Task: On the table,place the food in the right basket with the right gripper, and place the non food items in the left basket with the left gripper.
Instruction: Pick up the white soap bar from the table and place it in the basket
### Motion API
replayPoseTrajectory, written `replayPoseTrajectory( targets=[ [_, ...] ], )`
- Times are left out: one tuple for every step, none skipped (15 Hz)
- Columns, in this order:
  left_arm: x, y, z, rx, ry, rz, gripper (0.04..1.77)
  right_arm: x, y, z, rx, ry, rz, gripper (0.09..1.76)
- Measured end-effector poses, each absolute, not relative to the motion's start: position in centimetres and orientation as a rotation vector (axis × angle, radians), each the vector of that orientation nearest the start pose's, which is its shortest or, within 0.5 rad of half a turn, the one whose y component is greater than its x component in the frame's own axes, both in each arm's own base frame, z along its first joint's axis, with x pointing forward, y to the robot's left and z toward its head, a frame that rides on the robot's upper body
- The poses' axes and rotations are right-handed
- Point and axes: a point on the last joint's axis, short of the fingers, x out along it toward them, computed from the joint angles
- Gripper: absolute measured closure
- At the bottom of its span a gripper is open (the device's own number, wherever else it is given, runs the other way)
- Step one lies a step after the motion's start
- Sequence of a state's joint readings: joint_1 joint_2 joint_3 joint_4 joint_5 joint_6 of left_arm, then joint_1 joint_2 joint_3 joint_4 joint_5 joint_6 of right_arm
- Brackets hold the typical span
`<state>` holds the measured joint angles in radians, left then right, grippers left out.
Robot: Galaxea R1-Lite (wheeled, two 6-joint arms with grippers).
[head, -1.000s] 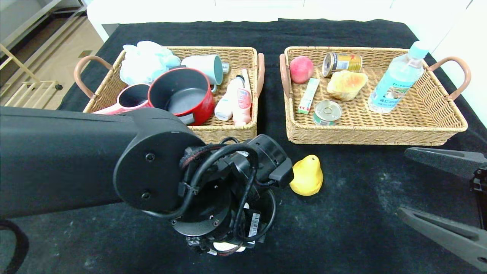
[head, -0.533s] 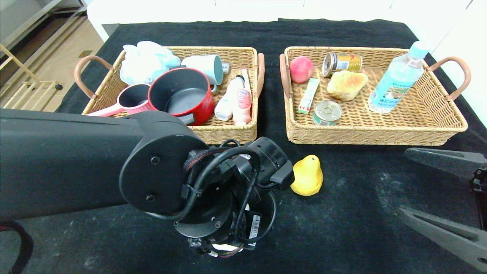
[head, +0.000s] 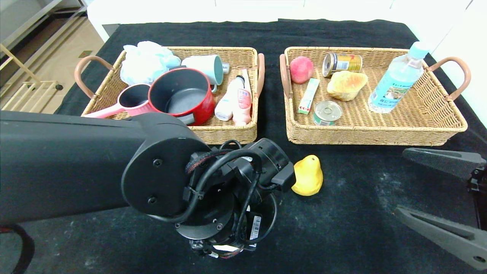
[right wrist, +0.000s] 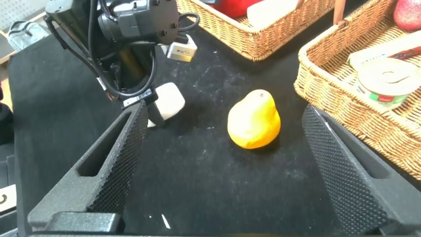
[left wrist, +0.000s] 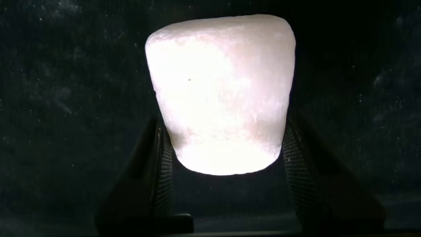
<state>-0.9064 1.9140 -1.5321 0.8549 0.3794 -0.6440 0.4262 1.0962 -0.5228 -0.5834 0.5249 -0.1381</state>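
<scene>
My left tool (left wrist: 223, 164) points down at the table (head: 342, 228), its two fingers (left wrist: 161, 171) set against either side of a white block (left wrist: 222, 92) that fills the gap between them; whether they press it I cannot tell. From the right wrist view the block (right wrist: 166, 102) sits low under my left arm, at or just above the black cloth, a little way from the pear (right wrist: 254, 120).

My right tool (right wrist: 223, 158) hovers wide apart near the table's right front, holding nothing, its fingers (head: 443, 161) aimed toward the pear (head: 307, 176). The pear lies on the table just in front of the gap between the two baskets.

The left basket (head: 228, 133) holds a red pot (head: 182, 95), a pink pan (head: 129, 99), a cup (head: 203, 68), a white puff (head: 144, 61) and bottles (head: 235, 101). The right basket (head: 365, 135) holds a peach (head: 301, 69), two cans (head: 327, 112), a bread piece (head: 346, 85), a slim packet (head: 309, 95) and a water bottle (head: 397, 80).
</scene>
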Motion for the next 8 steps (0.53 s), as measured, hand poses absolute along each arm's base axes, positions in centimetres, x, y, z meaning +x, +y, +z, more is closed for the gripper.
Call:
replayPoseTrajectory(
  targets=[
    [20.64,-25.01,19.18,0.171,1.067,-0.114,0.80,13.21,7.24,23.64,-0.128,-0.076,0.950,0.14],
    [20.65,-25.01,19.18,0.171,1.067,-0.114,0.80,13.22,7.26,23.60,-0.128,-0.074,0.951,0.14],
    [20.64,-25.01,19.17,0.171,1.068,-0.114,0.80,13.22,7.26,23.59,-0.128,-0.073,0.951,0.14],
    [20.64,-25.01,19.18,0.171,1.067,-0.114,0.80,13.23,7.27,23.58,-0.128,-0.072,0.951,0.14],
    [20.64,-25.00,19.16,0.172,1.068,-0.114,0.80,13.23,7.27,23.55,-0.128,-0.071,0.952,0.14],
    [20.63,-25.01,19.17,0.173,1.067,-0.114,0.80,13.24,7.27,23.54,-0.128,-0.071,0.951,0.14],
    [20.62,-25.01,19.20,0.173,1.064,-0.113,0.80,13.23,7.27,23.52,-0.128,-0.070,0.952,0.14],
    [20.59,-25.01,19.23,0.174,1.063,-0.113,0.80,13.23,7.27,23.52,-0.128,-0.070,0.952,0.14]
  ],
)
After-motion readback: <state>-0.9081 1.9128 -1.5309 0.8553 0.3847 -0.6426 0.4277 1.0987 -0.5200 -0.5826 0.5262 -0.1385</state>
